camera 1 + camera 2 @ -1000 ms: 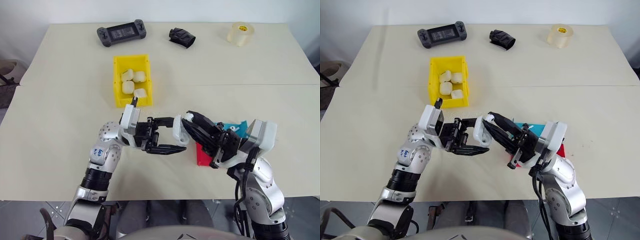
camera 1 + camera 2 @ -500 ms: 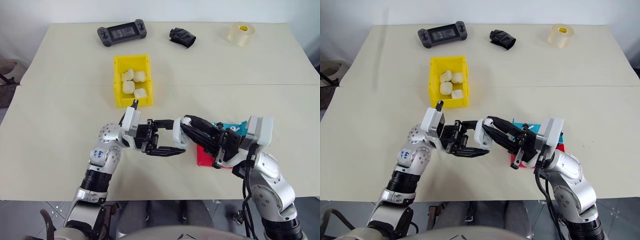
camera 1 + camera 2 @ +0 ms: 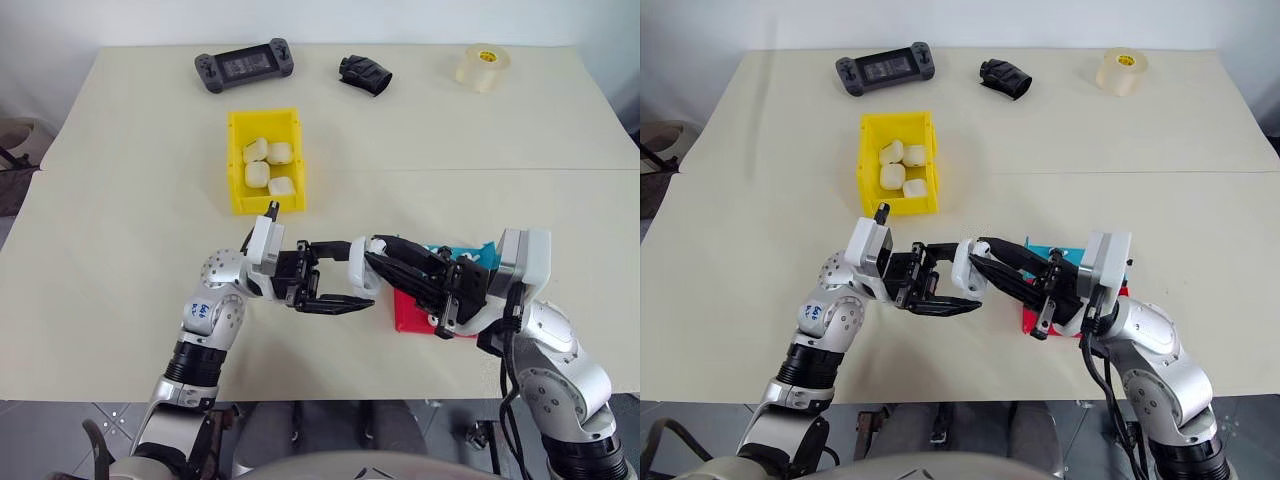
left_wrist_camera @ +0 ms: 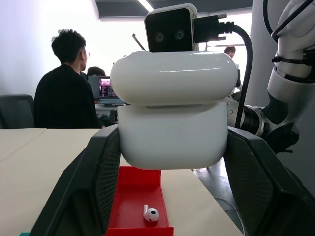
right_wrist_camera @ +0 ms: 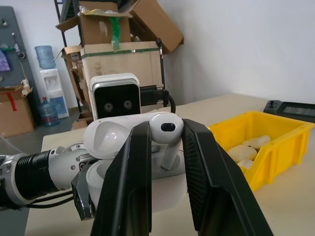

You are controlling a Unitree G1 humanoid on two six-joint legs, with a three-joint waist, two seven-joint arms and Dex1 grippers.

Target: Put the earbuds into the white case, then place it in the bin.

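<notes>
Head views: the left claw is clamped on the white case, held above the desk with its fingers pointing toward the robot's right. The right claw points back at it from the other side, so the two meet tip to tip, and the case sits right at the right claw's fingertips. Behind the right arm lie a red tray and a teal tray. The bin, already holding several cases, stands well beyond the left claw and nearer to that arm.

Left wrist view: the case fills the gap between the two fingers, its lid tipped up slightly and a thin gap showing at the seam. Below, one earbud lies in the red tray.

Right wrist view: the right claw pinches an earbud with its stem pointing down. The open case lies directly behind and under it, lid raised. The move looks to turn on lowering that stem straight into the case's opening.
</notes>
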